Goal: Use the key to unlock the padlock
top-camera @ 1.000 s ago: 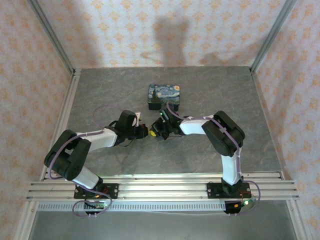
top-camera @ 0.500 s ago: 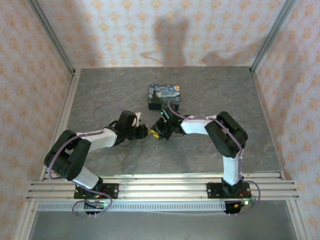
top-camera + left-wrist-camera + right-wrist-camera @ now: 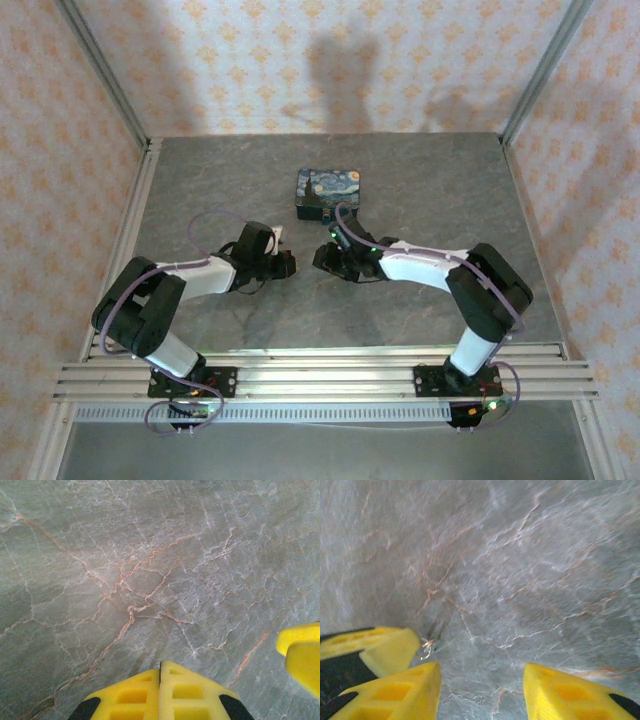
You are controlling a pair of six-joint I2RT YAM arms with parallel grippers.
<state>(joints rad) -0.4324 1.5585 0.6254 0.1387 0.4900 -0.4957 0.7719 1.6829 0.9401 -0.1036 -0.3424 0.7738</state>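
In the right wrist view the key (image 3: 426, 648), a tiny silver ring-ended piece, juts from the tip of my left gripper's yellow fingers (image 3: 385, 647) and casts a shadow on the table. My left gripper (image 3: 160, 664) is shut, its pads pressed together with just a thin dark line at the tip. Just right of it, my right gripper (image 3: 482, 672) stands open with bare table between its fingers. One right fingertip (image 3: 302, 652) shows at the left wrist view's edge. From above, the left gripper (image 3: 288, 264) and right gripper (image 3: 322, 258) face each other, slightly apart. The padlock is hidden.
A blue swirl-painted box (image 3: 328, 193) stands just behind the two grippers. Grey marbled table (image 3: 420, 180) stretches to patterned walls at the back and sides. A metal rail (image 3: 320, 375) runs along the near edge by the arm bases.
My right gripper has opened and drawn a little away from the left gripper's tip. The right arm's elbow has swung out to the right. The left arm has stayed put.
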